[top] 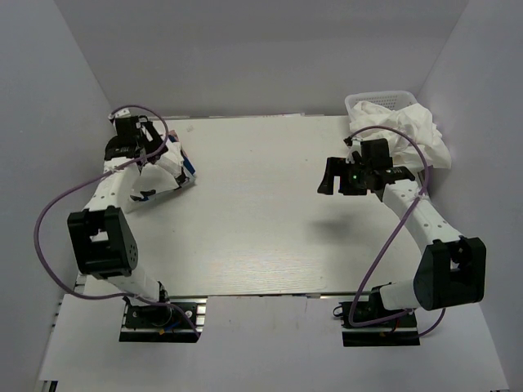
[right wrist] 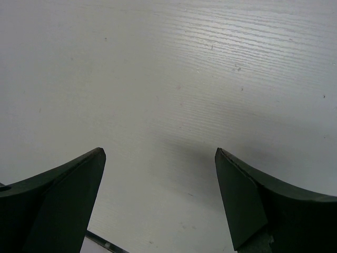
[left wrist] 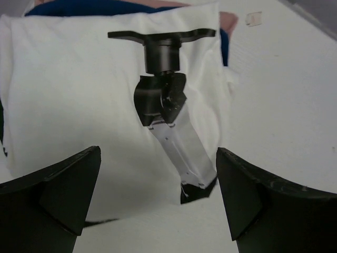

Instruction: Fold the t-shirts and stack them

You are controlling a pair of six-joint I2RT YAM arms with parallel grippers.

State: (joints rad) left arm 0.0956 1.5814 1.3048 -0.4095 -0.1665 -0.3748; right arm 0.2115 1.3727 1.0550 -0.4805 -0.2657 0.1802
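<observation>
A folded white t-shirt (left wrist: 73,95) lies on a folded blue one (left wrist: 84,6) at the table's far left; the stack also shows in the top view (top: 181,170). My left gripper (top: 140,147) (left wrist: 158,211) hangs above this stack, open and empty, with nothing between it and the shirt. A heap of crumpled white t-shirts (top: 409,131) spills from the basket at the far right. My right gripper (top: 328,175) (right wrist: 160,205) is open and empty, above bare table to the left of that heap.
The white mesh basket (top: 377,99) stands at the far right corner against the wall. Grey walls close in the table (top: 261,220) on three sides. A small pale tab (left wrist: 254,19) lies on the table beyond the stack.
</observation>
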